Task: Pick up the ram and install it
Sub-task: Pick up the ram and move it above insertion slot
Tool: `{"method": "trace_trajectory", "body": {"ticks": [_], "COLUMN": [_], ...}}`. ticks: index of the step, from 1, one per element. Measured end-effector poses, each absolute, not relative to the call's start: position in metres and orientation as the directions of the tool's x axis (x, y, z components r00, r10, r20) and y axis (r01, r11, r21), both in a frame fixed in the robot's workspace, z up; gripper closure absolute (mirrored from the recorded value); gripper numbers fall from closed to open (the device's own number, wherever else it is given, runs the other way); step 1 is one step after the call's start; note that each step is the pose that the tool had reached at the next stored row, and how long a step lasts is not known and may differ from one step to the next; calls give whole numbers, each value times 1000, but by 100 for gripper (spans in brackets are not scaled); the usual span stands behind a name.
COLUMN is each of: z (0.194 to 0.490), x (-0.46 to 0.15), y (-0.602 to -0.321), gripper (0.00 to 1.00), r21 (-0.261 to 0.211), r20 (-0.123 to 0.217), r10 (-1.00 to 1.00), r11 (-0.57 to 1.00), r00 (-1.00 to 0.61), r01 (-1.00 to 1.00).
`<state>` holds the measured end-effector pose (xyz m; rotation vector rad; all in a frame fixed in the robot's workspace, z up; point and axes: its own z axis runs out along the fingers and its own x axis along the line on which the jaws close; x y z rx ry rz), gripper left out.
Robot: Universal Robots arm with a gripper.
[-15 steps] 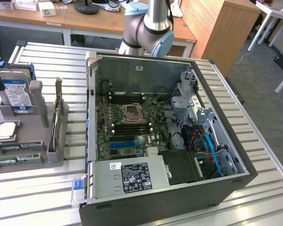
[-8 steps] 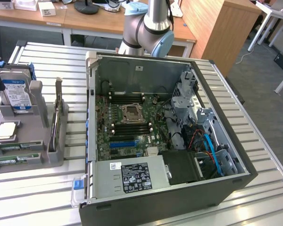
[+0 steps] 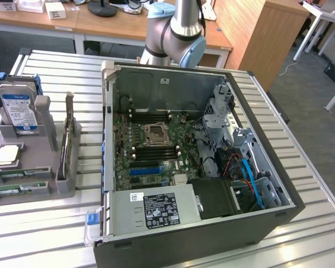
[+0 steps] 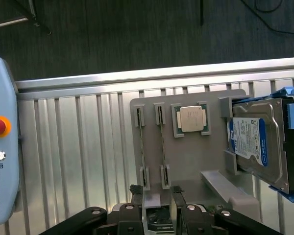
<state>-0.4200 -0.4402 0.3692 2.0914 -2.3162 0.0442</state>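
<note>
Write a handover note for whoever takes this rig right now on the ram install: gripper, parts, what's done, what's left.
Gripper: open and empty, poised over the near end of the gray holder.
Ram: two green sticks sit in the holder's slots, beside the CPU chip and the hard drive; neither is gripped.
Computer case: open on the table, motherboard exposed.
Done: nothing yet; no stick lifted.
Left: pick-up and install.

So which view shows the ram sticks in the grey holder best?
The exterior view: the ram sticks show their green faces there, at a slant. In the wrist view the ram sticks appear edge-on, as thin lines.
</note>
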Motion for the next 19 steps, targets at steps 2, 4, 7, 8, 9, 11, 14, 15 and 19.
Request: {"method": "trace_trajectory", "body": {"ticks": [2,4,7,8,9,11,14,15,19], "z": [369,369,368,368,367,365,361,360,356], "x": [-420,-420,-420,-420,-420,-420,-420,-420,-420], "y": [-440,-440,-440,-440,-440,-440,-440,-440,-440], "gripper": [64,64,64,64,64,64,64,64,64], "r21": [-7,-7,-7,-7,-7,-7,-7,-7,-7], "r20": [34,34,34,34,34,34,34,34,34], "r10": [-994,-994,-994,-994,-994,-994,-994,-994,-994], "r11": [102,102,102,102,102,101,101,101,101], "r00": [-102,-102,-102,-102,-102,-102,-102,-102,-102], "r01": [-995,-995,-995,-995,-995,-995,-995,-995,-995]}}
